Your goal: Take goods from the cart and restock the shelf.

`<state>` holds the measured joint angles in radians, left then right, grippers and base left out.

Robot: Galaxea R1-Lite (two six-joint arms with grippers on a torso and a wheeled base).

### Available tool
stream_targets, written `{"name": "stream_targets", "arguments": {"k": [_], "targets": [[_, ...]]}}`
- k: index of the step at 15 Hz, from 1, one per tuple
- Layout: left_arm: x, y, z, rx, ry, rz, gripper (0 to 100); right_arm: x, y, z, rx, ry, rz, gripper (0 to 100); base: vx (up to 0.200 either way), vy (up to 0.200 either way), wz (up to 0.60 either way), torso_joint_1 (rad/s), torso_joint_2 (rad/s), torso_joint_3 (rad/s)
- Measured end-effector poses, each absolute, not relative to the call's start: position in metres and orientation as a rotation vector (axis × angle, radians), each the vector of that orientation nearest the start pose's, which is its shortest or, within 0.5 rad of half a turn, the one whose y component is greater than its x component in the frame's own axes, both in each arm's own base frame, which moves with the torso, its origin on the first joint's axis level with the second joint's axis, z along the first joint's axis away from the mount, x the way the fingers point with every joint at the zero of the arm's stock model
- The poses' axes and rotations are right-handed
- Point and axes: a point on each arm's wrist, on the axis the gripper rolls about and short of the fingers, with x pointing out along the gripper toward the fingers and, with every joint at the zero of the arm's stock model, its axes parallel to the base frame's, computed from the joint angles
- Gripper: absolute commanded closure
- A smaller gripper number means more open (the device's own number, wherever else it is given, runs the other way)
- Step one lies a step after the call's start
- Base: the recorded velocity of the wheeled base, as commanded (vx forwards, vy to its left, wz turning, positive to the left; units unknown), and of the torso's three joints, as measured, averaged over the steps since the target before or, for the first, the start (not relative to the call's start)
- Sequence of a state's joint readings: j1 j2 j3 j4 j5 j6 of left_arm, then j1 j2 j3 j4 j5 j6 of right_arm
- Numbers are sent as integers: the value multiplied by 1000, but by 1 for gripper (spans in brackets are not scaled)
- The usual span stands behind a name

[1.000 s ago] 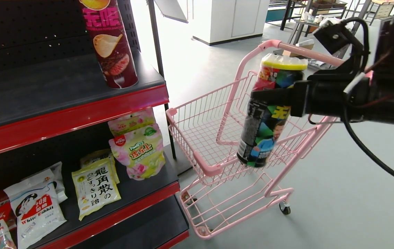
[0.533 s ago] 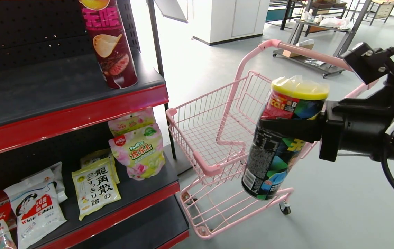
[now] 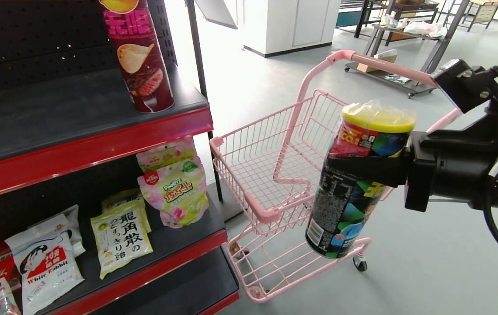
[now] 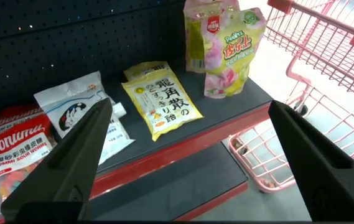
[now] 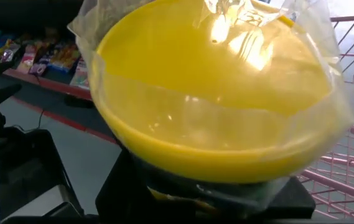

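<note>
Bold characters on yellow bag (image 3: 120, 236), lettering on white bag (image 3: 45, 264), fine print on can (image 3: 345, 205)

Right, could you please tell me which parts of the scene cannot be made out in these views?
- Tall maroon crisp tube on the upper shelf: top cut off by the head view's upper edge.
- Black crisp tube with yellow lid: the lid hides its body in the right wrist view.
- Right gripper: far finger behind that tube, head view.
- Pink wire cart: basket partly behind the tube, head view.

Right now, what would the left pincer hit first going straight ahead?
Probably the yellow candy bag on the lower shelf, framed between the left pincer's open fingers, though depth is unclear.
</note>
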<state>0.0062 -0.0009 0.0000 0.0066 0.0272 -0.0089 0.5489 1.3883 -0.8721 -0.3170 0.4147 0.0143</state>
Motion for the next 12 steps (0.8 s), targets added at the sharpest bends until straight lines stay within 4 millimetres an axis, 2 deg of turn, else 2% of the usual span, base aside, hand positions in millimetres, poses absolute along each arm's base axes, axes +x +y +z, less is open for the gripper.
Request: {"name": "stream_targets", "arguments": {"k": [5,12], "targets": [[-23,0,75,-8,3,33,0,192,133,254,-4,214,974,100,0,0,0,111,-436,-322],[-23,0,75,-9,3,33,0,193,134,253,-12,216,975,100,0,0,0,182,-551,-370]]}}
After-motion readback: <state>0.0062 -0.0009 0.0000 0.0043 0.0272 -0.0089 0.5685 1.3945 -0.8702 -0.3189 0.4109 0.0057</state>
